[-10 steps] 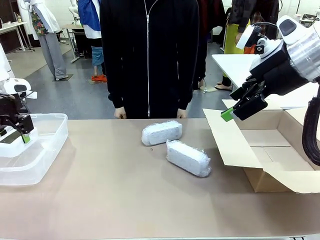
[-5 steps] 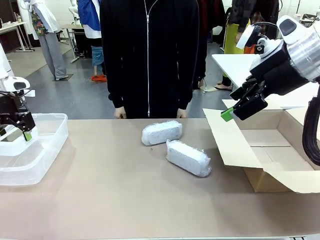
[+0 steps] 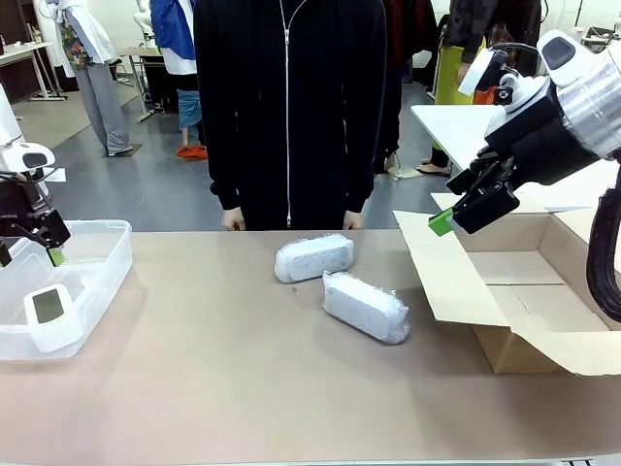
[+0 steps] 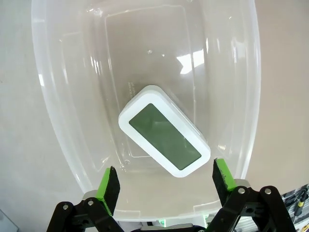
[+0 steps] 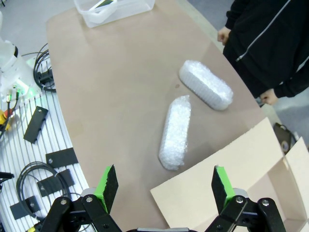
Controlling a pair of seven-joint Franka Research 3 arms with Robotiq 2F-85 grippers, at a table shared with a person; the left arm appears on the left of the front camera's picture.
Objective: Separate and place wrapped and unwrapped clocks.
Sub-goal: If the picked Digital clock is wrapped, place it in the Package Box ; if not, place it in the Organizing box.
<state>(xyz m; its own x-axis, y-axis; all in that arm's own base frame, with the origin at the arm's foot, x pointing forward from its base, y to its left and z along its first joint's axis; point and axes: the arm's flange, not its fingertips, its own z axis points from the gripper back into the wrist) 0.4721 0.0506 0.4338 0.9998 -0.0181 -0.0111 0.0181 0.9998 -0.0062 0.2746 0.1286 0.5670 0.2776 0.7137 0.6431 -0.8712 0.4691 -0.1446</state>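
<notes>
Two wrapped bundles in bubble wrap lie mid-table, one (image 3: 313,257) (image 5: 205,84) nearer the person, the other (image 3: 365,306) (image 5: 176,130) in front of it and to the right. The unwrapped clock (image 3: 49,313) (image 4: 164,130), white with a grey-green screen, lies loose and slanted in the clear plastic tub (image 3: 107,262) (image 4: 63,121) at the left edge. My left gripper (image 3: 27,254) (image 4: 165,181) hangs open just above the tub, holding nothing. My right gripper (image 3: 456,214) (image 5: 164,183) hovers open high over the left flap of the cardboard box, empty.
An open cardboard box (image 3: 524,301) (image 5: 231,164) stands at the table's right, its flap spread toward the bundles. A person in black stands at the far edge with both hands (image 3: 233,221) at the table rim. The tub (image 5: 116,7) sits at the far end in the right wrist view.
My left gripper opened and let go of the clock, which dropped into the tub, and the gripper rose slightly. The right arm and the bundles have not moved.
</notes>
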